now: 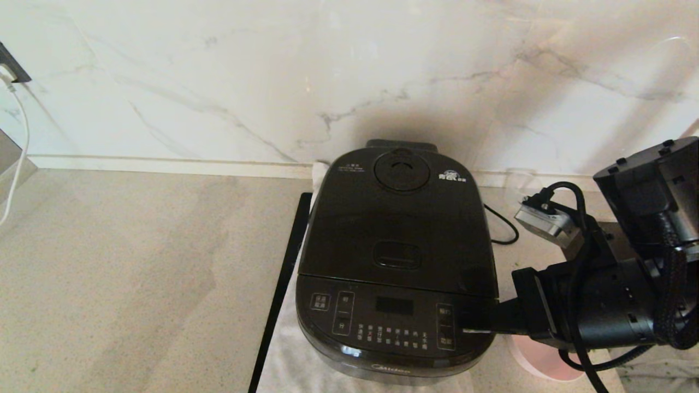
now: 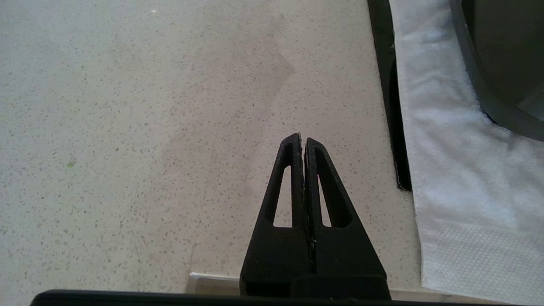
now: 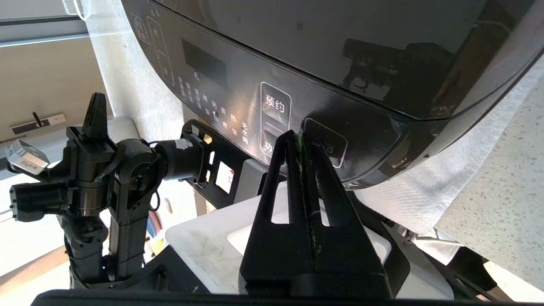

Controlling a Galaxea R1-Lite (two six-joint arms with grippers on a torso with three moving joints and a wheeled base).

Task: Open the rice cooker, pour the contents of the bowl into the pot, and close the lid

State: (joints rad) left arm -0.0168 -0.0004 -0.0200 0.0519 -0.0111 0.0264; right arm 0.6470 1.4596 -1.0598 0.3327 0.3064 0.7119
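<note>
rice cooker (image 1: 396, 262) sits lid (image 1: 398, 218) down, its front panel just ahead of the right gripper (image 3: 302, 138), jaws pressed together. better to lift them onto the latch button (image 1: 397, 255) (up past the panel) and press squarely. left gripper (image 2: 302, 140), also pressed together, hangs over the worktop (image 2: 127, 127).

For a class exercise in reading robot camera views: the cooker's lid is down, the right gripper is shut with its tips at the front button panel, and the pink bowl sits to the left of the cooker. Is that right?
Not quite. The pink bowl sits to the right of the rice cooker, partly hidden under the right arm, as the head view shows. The lid is down, and the right gripper is shut with its tips at the front button panel.
</note>
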